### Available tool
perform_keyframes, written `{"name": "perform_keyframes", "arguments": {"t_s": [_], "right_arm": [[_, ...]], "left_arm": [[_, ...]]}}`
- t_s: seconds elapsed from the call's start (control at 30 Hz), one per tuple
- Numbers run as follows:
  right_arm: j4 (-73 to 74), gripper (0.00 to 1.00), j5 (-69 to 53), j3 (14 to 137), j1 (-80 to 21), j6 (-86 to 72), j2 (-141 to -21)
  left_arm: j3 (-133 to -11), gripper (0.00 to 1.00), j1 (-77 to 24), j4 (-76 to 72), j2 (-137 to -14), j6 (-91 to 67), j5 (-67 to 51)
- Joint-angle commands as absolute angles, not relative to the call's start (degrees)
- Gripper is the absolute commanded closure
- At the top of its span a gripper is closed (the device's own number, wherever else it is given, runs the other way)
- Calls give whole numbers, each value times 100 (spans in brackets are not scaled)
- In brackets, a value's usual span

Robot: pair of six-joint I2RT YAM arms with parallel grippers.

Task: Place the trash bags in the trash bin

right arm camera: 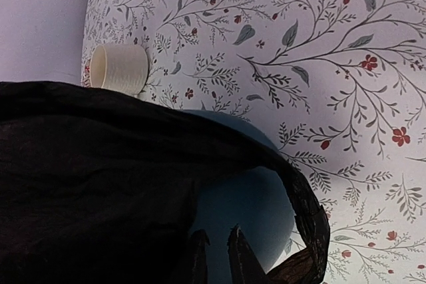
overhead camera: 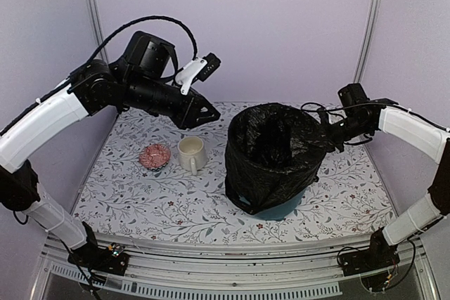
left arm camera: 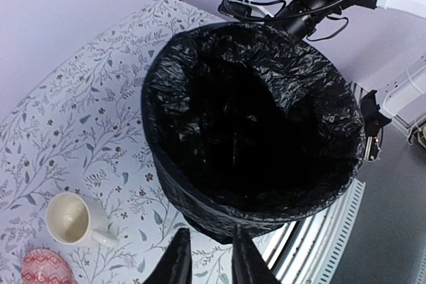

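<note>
The table (overhead camera: 140, 194), under a cloth printed with leafy sprigs, takes up most of what I can see.

The left arm (overhead camera: 133, 89) comes in from 9 o'clock and hangs high over the cloth. The left gripper (left arm camera: 210, 247) is in the air at about 10 o'clock from the bin, well apart from it and pointing at it. Its fingers (left arm camera: 178, 257) stand a narrow way apart with nothing between them.

The right arm (overhead camera: 408, 128) reaches in from 3 o'clock. The right gripper (right arm camera: 217, 241) is right at the bag's rim, at roughly 2 o'clock on the bin. Its wrist camera shows the fingers (right arm camera: 200, 247) with only a slim gap between them, teal wall behind and no plastic in that gap. From above I cannot tell whether they touch the bag.

The trash bag (overhead camera: 271, 145), black and crinkly, is in the bin as a liner. Its mouth gapes open and its skirt is folded over the rim, hanging down the outside nearly to the cloth.

The trash bin (overhead camera: 281, 210) stands upright just toward 3 o'clock of the table's middle. Its teal shows only at the base, around 6 o'clock.

A cream mug (overhead camera: 191, 154) stands upright near the bin at its 9 o'clock, and a small red round dish (overhead camera: 155, 156) lies just beside the mug, also at 9 o'clock.
</note>
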State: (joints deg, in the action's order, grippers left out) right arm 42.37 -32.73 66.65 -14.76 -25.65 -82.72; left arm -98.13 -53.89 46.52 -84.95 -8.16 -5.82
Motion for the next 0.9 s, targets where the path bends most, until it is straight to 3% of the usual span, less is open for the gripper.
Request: {"name": "perform_keyframes", "arguments": {"t_s": [0.0, 0.4, 0.6, 0.83, 0.87], "right_arm": [[3748, 86, -3433, 6489, -2027, -2684, -8223], [3194, 84, -4125, 6890, -3389, -2748, -9220], [3284, 82, -4123, 7193, -3379, -2529, -9401], [3331, 82, -3861, 6569, -2968, -2575, -8858], [3331, 78, -3843, 6474, -2906, -2580, -8774]], "left_arm": [[-10177, 81, -5640, 5252, -8796, -606, -602], [-10280, 93, -6161, 5865, -8965, -655, -343], [-10106, 100, -6612, 6107, -9167, -484, -272], [-9872, 100, -6706, 6066, -9619, -519, 100], [-9866, 100, -6702, 6067, -9700, -514, 109]]}}
